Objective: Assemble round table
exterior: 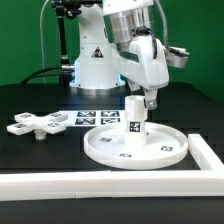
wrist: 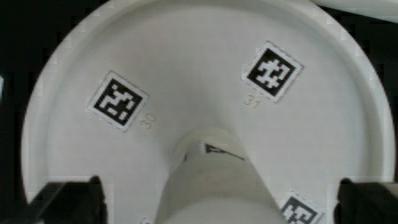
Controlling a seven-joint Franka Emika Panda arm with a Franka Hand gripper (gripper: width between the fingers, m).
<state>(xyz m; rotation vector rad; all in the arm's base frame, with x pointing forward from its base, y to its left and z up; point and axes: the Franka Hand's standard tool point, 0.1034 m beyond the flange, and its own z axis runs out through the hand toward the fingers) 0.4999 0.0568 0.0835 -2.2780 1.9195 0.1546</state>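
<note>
Black table (exterior: 40, 150), green backdrop — post (exterior: 134, 122) stands upright in the disc (exterior: 110, 148), my gripper (exterior: 148, 100) wide open around its top; I'd lift straight up, then fetch the cross (exterior: 38, 124)

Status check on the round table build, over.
Claw open, above post. Post upright on disc. Cross piece loose at the exterior view's left. Nothing blocking.

One round disc (exterior: 135, 146), one upright post (exterior: 134, 115), one cross-shaped piece (exterior: 37, 123), one marker board (exterior: 95, 116), one border rail (exterior: 100, 181)
</note>
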